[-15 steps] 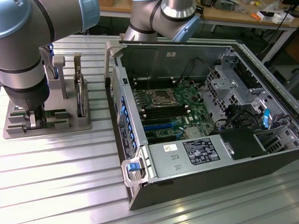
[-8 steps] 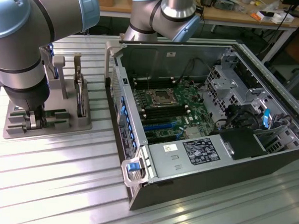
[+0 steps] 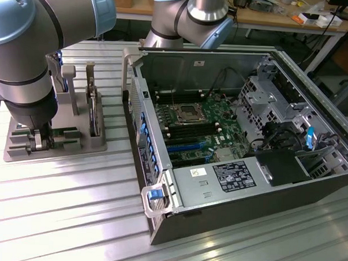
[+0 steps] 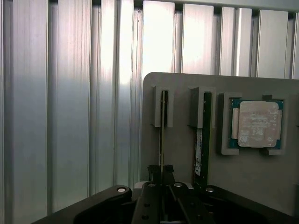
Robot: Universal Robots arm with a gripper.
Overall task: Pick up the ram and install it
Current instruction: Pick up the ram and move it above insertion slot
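While the big open black metal computer case (image 3: pixel 263 209) lies beside it, the pick is at the holder.
The grey slotted plastic tray (image 4: pixel 180 154) props sticks on edge so jaws can straddle them; the black gripper (image 4: pixel 162 173) stands narrow, pinching the ram (image 4: pixel 162 121), a thin green circuit-board stick seated in its slot.

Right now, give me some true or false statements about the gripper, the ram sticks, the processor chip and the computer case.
1. The gripper is shut on a ram stick standing in the gray holder. True.
2. The processor chip lies on the bare table. False: it sits in a recess of the gray holder.
3. The computer case is closed. False: it lies open, its motherboard showing.
4. A second ram stick stands in the holder beside the gripped one. True.
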